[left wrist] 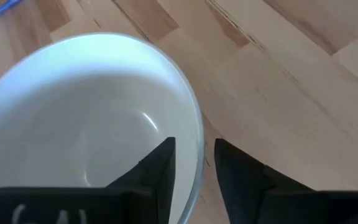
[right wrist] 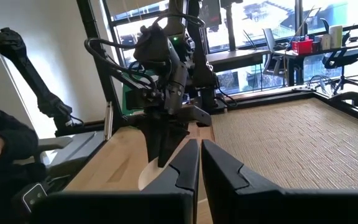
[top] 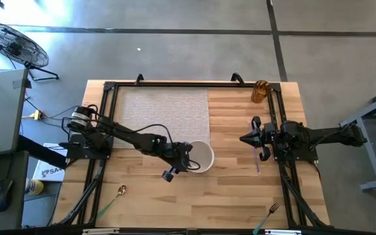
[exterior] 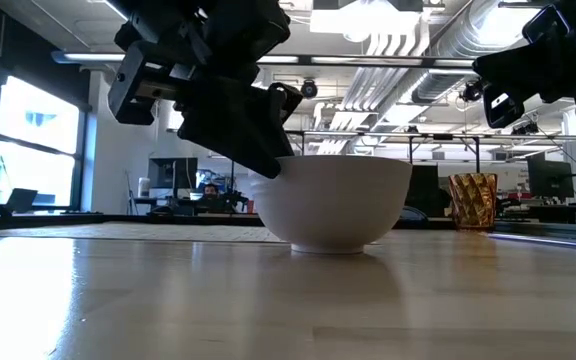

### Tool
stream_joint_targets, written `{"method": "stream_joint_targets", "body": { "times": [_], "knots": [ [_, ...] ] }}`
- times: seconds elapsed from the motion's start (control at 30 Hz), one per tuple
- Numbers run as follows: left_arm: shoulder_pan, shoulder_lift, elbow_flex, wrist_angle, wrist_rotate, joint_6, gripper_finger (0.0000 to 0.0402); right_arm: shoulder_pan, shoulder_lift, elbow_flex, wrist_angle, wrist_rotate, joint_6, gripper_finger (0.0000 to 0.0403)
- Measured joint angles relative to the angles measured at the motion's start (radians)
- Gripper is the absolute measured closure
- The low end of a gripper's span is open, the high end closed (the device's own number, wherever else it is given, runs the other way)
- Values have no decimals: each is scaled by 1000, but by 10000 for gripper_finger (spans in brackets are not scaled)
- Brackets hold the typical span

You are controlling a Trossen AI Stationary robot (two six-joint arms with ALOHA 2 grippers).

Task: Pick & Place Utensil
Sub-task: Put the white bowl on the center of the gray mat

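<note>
- My left pincer (top: 189, 163) sat at the white bowl (top: 203, 156) near the middle of the table (top: 240, 196). One finger (left wrist: 160, 163) was inside the rim and the other outside, the gap narrow, straddling the wall; I could not tell whether they actually pinched it.
- My right pincer (top: 245, 138) waited on the right side of the table, its fingers almost touching and holding nothing.
- I judged the step to be handling the bowl, with no utensil yet picked up.
- A spoon (top: 114, 198) lay near the front left of the table, well apart from the bowl. Its gold head pointed toward the table's middle and its green handle toward the front left corner, so the long axis ran diagonally.
- A fork (top: 266, 218) lay near the front right edge, tines toward the back right, also diagonal.
- A thin purple utensil (top: 255, 156) lay beside my right arm, running front to back.
- Next, I reckoned a pincer would need to open, turn across a handle and come down on it.
</note>
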Motion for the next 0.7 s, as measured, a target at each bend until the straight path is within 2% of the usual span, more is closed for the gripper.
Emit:
{"method": "stream_joint_targets", "body": {
  "times": [0.47, 0.57, 0.7],
  "knots": [
    [0, 0, 0, -10, 0, 27, 301, 0, 0, 0, 0, 0, 0, 391],
    [0, 0, 0, -10, 0, 27, 325, 0, 0, 0, 0, 0, 0, 391],
    [0, 0, 0, -9, 2, 27, 379, 0, 0, 0, 0, 0, 0, 391]
  ]
}}
